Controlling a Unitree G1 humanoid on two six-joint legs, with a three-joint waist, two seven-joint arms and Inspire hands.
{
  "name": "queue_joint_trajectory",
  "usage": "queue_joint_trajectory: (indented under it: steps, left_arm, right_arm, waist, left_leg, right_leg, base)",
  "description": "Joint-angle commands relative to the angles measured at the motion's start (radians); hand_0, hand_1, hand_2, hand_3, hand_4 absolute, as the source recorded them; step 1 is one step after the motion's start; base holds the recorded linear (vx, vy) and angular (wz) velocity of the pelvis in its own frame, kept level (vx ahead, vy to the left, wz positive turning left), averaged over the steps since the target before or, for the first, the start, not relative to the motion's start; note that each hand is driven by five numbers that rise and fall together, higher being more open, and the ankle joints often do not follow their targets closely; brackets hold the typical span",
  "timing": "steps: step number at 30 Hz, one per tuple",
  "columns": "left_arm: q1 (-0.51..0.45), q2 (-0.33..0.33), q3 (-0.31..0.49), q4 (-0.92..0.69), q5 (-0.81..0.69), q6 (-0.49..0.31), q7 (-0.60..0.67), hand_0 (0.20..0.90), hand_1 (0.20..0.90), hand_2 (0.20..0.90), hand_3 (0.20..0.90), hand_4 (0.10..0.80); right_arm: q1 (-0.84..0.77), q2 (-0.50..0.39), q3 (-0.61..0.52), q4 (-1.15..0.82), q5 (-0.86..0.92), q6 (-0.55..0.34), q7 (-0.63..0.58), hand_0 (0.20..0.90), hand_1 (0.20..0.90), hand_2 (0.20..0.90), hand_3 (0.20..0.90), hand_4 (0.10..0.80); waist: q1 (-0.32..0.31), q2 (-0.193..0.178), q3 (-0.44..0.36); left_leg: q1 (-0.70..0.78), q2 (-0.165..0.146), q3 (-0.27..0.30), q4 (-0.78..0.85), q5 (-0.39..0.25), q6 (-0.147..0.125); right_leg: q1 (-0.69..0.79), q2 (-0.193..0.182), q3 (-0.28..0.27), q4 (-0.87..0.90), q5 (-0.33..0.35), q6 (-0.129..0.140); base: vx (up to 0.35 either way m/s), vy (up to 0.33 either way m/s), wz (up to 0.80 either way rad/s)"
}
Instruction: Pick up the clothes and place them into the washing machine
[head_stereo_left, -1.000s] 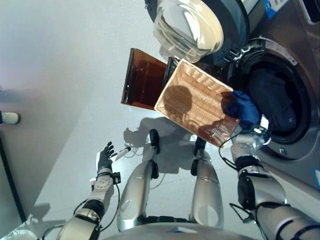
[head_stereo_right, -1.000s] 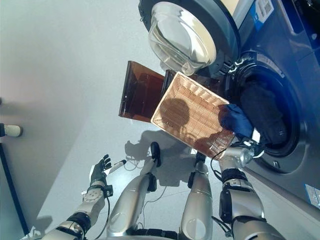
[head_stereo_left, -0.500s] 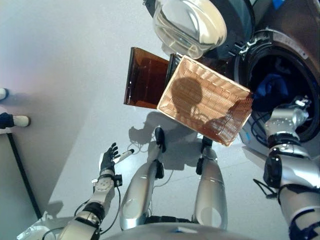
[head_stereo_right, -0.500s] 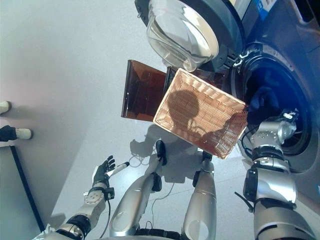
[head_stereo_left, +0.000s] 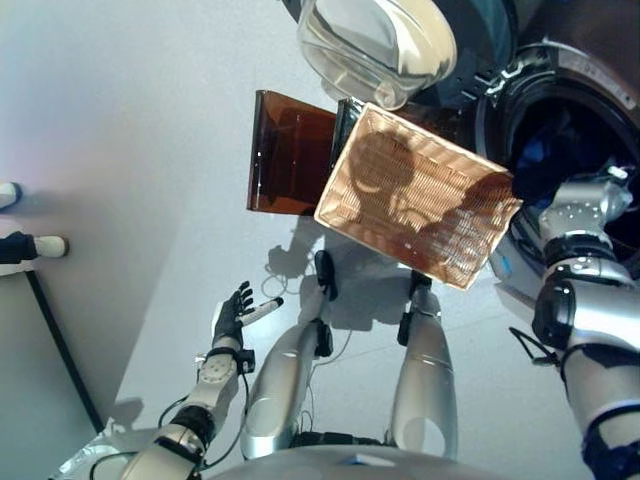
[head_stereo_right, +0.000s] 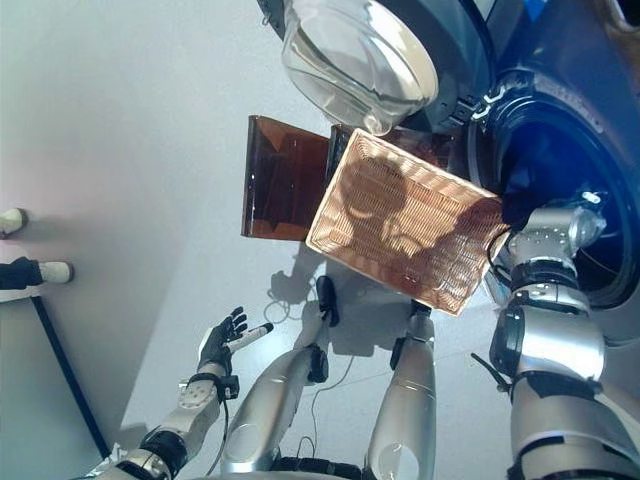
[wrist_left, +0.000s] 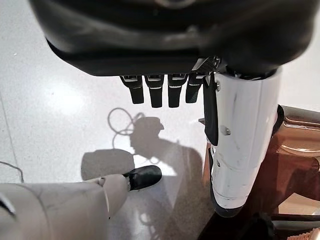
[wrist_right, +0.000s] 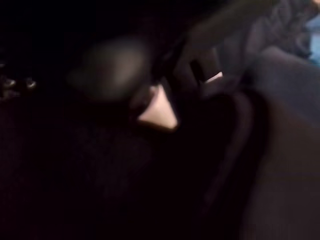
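The washing machine (head_stereo_left: 497, 100) stands at the upper right, its round glass door (head_stereo_left: 375, 45) swung open. My right arm (head_stereo_left: 585, 215) reaches into the drum, where the hand is hidden. A blue cloth (head_stereo_left: 530, 155) shows just inside the drum mouth beside that wrist. The right wrist view is nearly black, showing only a small pale piece near the middle and blurred grey surfaces at the right. The wicker basket (head_stereo_left: 420, 195) in front of the machine looks empty. My left hand (head_stereo_left: 235, 310) hangs low at the left over the floor, open and holding nothing, its fingers (wrist_left: 160, 92) straight.
A brown see-through box (head_stereo_left: 290, 155) lies on the floor left of the basket. A person's shoes (head_stereo_left: 20, 245) show at the left edge. Pale floor spreads to the left of the basket and machine.
My right arm has carried the blue cloth from the basket's right edge into the drum. The camera has shifted a little. The left hand has hardly moved.
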Motion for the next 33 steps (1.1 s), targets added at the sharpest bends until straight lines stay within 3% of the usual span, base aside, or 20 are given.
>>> queue_joint_trajectory:
  steps: [1,9,21,26,33]
  left_arm:
    - [0.052,-0.006,-0.029,0.009,-0.032,-0.028,0.015,0.900,0.900,0.900,0.900,0.800]
    - [0.050,-0.012,-0.032,0.016,-0.033,-0.027,0.024,0.900,0.900,0.900,0.900,0.800]
    - [0.047,-0.009,0.001,0.035,-0.040,-0.030,0.036,0.900,0.900,0.900,0.900,0.800]
    - [0.051,-0.008,0.011,0.034,-0.047,-0.033,0.034,0.900,0.900,0.900,0.900,0.800]
    - [0.042,-0.012,0.023,0.048,-0.036,-0.025,0.023,0.900,0.900,0.900,0.900,0.800]
  right_arm:
    - [-0.178,-0.244,0.081,-0.083,0.008,-0.173,0.022,0.200,0.200,0.200,0.200,0.300]
    - [-0.216,-0.299,0.066,-0.103,0.026,-0.218,-0.017,0.200,0.200,0.200,0.200,0.300]
    - [-0.185,-0.423,0.056,-0.071,-0.042,-0.195,-0.073,0.200,0.200,0.200,0.200,0.300]
    - [-0.149,-0.458,0.042,-0.051,-0.069,-0.169,-0.082,0.200,0.200,0.200,0.200,0.300]
    - [-0.021,-0.472,0.017,0.103,-0.095,-0.050,-0.028,0.200,0.200,0.200,0.200,0.300]
  waist:
    - [0.008,0.097,-0.054]
    - [-0.001,0.112,-0.075]
    - [-0.033,0.105,-0.068]
    - [-0.048,0.103,-0.062]
    - [-0.068,0.084,-0.057]
  left_leg:
    - [-0.061,-0.009,0.004,0.107,-0.047,-0.104]
    - [-0.058,-0.016,0.005,0.102,-0.050,-0.106]
    - [-0.065,-0.011,0.019,0.107,-0.046,-0.108]
    - [-0.067,-0.009,0.025,0.117,-0.051,-0.105]
    - [-0.055,-0.001,0.031,0.135,-0.069,-0.099]
  right_leg:
    - [-0.006,0.023,0.014,0.088,-0.080,-0.052]
    - [-0.014,0.015,0.018,0.104,-0.091,-0.052]
    - [-0.021,0.022,0.025,0.112,-0.087,-0.055]
    - [-0.026,0.028,0.035,0.118,-0.087,-0.057]
    - [-0.012,0.033,0.036,0.124,-0.094,-0.059]
  base:
    - [0.043,0.020,0.10]
    - [0.029,0.012,0.05]
    - [0.001,-0.003,0.01]
    - [-0.007,-0.001,0.00]
    - [-0.010,0.000,0.01]
